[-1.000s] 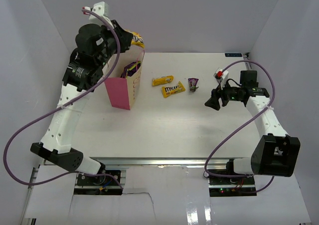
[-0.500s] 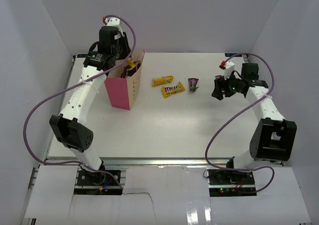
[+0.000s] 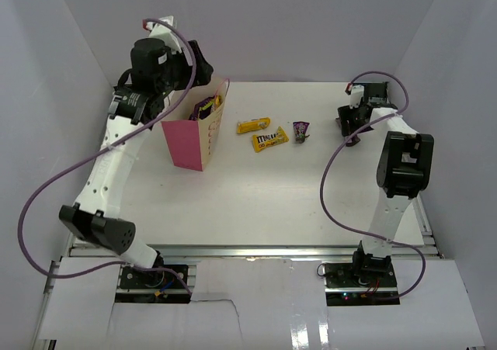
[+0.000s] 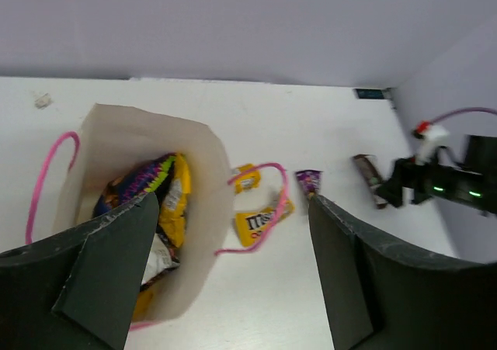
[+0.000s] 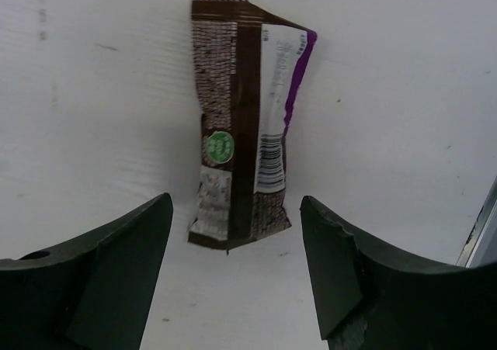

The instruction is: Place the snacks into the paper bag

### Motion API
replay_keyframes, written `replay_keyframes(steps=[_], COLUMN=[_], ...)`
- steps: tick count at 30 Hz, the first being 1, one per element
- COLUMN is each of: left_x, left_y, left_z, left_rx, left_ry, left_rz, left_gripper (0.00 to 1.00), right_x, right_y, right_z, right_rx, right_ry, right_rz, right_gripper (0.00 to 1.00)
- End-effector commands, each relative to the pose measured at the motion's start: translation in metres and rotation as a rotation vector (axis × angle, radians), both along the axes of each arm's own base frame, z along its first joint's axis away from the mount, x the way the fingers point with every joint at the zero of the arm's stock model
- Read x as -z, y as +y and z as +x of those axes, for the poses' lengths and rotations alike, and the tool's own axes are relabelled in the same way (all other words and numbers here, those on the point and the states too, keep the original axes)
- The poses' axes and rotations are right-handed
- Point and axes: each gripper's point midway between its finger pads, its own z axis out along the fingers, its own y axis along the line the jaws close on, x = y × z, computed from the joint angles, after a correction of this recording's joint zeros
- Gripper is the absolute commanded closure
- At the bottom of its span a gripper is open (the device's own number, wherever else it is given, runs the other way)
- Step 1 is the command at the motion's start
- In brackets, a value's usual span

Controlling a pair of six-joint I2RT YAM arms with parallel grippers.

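The pink paper bag stands upright at the left. The purple chip bag sits inside it, free of my fingers. My left gripper hangs open above the bag's mouth. Two yellow candy packets and a tiny purple wrapper lie on the table to the right of the bag. The dark brown bar lies flat at the far right. My right gripper is open just above the bar's near end, a finger on each side and touching nothing.
White enclosure walls stand close behind and beside both arms. The bag's thin pink handles loop out over its rim toward the yellow packets. The right arm is folded up along the table's right edge.
My left gripper has opened and let go of a yellow packet, which now rests inside the paper bag. My right arm has swung back and right, over the brown bar.
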Motion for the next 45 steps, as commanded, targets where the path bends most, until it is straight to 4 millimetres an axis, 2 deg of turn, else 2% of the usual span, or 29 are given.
replay_keyframes(steps=[1,2,3,4,5,7,8,10,11,13,14,15,16,17,18,19,22,23,25,26,27,28,29,30,31,35,39,43,45], left_x=[-0.05,-0.046,-0.063,-0.06,-0.026,-0.024,0.005,0.017,0.026,0.038,0.049,0.051,0.057,0.072,0.077,0.083,0.105,0.117,0.136,0.133,0.153,0.151,0.157,0.161,0.176,0.184,0.19,0.193,0.196], left_y=[-0.014,-0.018,-0.02,-0.029,-0.035,-0.045,-0.051,-0.06,-0.073,-0.091,-0.108,-0.117,-0.125,-0.139,-0.146,-0.156,-0.178,-0.19,-0.208,-0.212,-0.222,-0.229,-0.238,-0.244,-0.251,-0.271,-0.276,-0.273,-0.271], left_z=[-0.062,-0.071,-0.089,-0.101,-0.104,-0.119,-0.121,-0.122,-0.127,-0.128,-0.128,-0.128,-0.126,-0.124,-0.121,-0.123,-0.114,-0.111,-0.108,-0.111,-0.108,-0.106,-0.109,-0.11,-0.108,-0.111,-0.114,-0.116,-0.118], left_rx=[0.149,0.178,0.217,0.267,0.287,0.355,0.356,0.369,0.393,0.417,0.435,0.444,0.446,0.455,0.451,0.463,0.455,0.461,0.468,0.476,0.467,0.474,0.484,0.498,0.495,0.526,0.522,0.513,0.505], left_ry=[-0.111,-0.106,-0.167,-0.142,-0.067,-0.078,0.006,0.035,0.065,0.089,0.121,0.134,0.153,0.195,0.216,0.239,0.305,0.332,0.395,0.398,0.448,0.457,0.48,0.501,0.541,0.577,0.596,0.609,0.619], left_rz=[-0.161,-0.192,-0.243,-0.317,-0.343,-0.413,-0.46,-0.498,-0.509,-0.505,-0.495,-0.494,-0.495,-0.494,-0.523,-0.536,-0.59,-0.603,-0.634,-0.649,-0.64,-0.651,-0.65,-0.652,-0.65,-0.648,-0.649,-0.653,-0.656], left_gripper=[0.11,0.11,0.1,0.1,0.1,0.08,0.06,0.03,0.03,0.03,0.03,0.03,0.03,0.03,0.04,0.04,0.04,0.04,0.04,0.04,0.04,0.04,0.04,0.04,0.04,0.04,0.05,0.07,0.13], right_x=[0.0,0.003,0.006,0.01,0.018,0.025,0.03,0.038,0.035,0.039,0.026,0.033,0.029,0.009,0.004,-0.008,-0.025,-0.036,-0.05,-0.055,-0.058,-0.069,-0.069,-0.07,-0.079,-0.091,-0.102,-0.108,-0.109], right_y=[-0.029,-0.031,-0.033,-0.033,-0.033,-0.032,-0.029,-0.026,-0.025,-0.018,-0.013,-0.009,-0.006,0.003,0.008,0.026,0.051,0.068,0.091,0.096,0.103,0.111,0.12,0.125,0.132,0.158,0.186,0.201,0.206], right_z=[0.026,0.027,0.028,0.029,0.028,0.026,0.025,0.017,0.014,0.0,-0.003,-0.018,-0.024,-0.029,-0.038,-0.056,-0.089,-0.111,-0.14,-0.148,-0.155,-0.163,-0.173,-0.178,-0.183,-0.199,-0.208,-0.209,-0.21], right_rx=[0.112,0.114,0.118,0.12,0.118,0.119,0.108,0.106,0.1,0.085,0.063,0.051,0.037,-0.009,-0.057,-0.13,-0.297,-0.36,-0.446,-0.462,-0.472,-0.503,-0.522,-0.531,-0.555,-0.618,-0.694,-0.728,-0.737], right_ry=[-0.032,-0.027,-0.023,-0.018,-0.001,0.014,0.024,0.048,0.047,0.065,0.041,0.069,0.064,0.025,0.019,0.0,-0.041,-0.052,-0.063,-0.066,-0.06,-0.076,-0.059,-0.054,-0.072,-0.086,-0.092,-0.098,-0.092], right_rz=[-0.101,-0.102,-0.103,-0.103,-0.099,-0.091,-0.075,-0.052,-0.031,0.01,0.044,0.066,0.089,0.145,0.164,0.234,0.303,0.376,0.47,0.496,0.525,0.554,0.573,0.585,0.596,0.614,0.61,0.616,0.622], right_gripper=[0.28,0.28,0.29,0.3,0.32,0.34,0.38,0.45,0.56,0.66,0.73,0.76,0.77,0.77,0.77,0.78,0.78,0.79,0.8,0.81,0.81,0.81,0.82,0.82,0.82,0.8,0.79,0.79,0.79])
